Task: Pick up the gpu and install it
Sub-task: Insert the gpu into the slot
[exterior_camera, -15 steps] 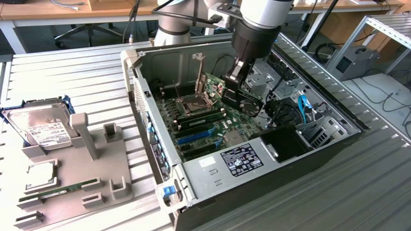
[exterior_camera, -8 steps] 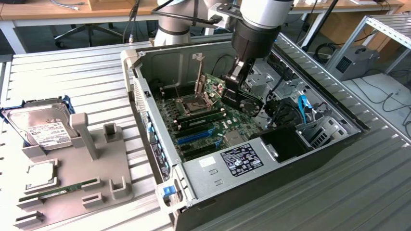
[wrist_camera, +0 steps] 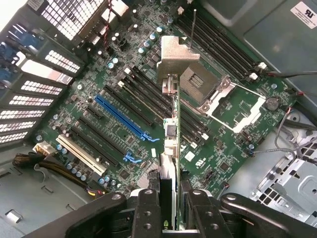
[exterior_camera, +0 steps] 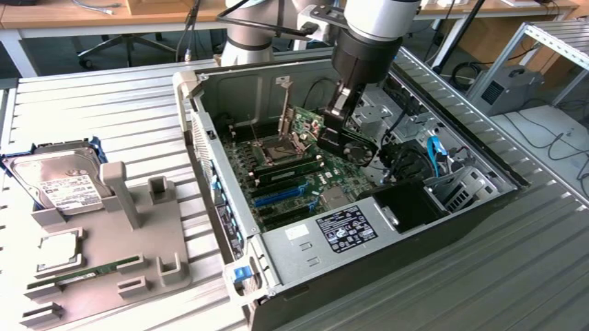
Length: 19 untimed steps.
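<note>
The gpu [exterior_camera: 343,135] hangs pinched edge-on in my claw [wrist_camera: 169,210], inside the open computer case [exterior_camera: 478,200], above the motherboard [wrist_camera: 148,99] and clear of it. My fingers [wrist_camera: 147,208] press on both faces of the card, its silver bracket [wrist_camera: 176,55] leading. To seat it well, I judge I should keep the card square to the board, line its bottom edge over the blue slot [wrist_camera: 125,118], and lower straight without twisting, so the bracket meets the rear panel.
</note>
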Available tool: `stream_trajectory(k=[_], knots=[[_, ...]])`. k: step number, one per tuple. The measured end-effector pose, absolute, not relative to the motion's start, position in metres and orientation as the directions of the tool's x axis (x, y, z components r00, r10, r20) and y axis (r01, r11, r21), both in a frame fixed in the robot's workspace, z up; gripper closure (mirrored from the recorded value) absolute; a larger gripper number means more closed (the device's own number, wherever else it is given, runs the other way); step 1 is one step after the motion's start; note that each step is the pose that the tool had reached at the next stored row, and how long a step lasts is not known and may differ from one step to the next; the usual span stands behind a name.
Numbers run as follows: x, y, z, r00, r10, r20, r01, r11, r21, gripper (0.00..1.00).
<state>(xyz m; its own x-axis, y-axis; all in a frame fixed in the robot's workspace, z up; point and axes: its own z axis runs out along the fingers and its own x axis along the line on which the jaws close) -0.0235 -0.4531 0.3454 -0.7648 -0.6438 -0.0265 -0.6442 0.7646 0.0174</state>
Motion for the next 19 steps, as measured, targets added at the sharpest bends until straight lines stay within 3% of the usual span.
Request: stream_trajectory(k=[19], knots=[[-0.0235,-0.4531,0.3454,-0.718,-0.695,-0.027,-0.696,0.718,0.017,0.74]])
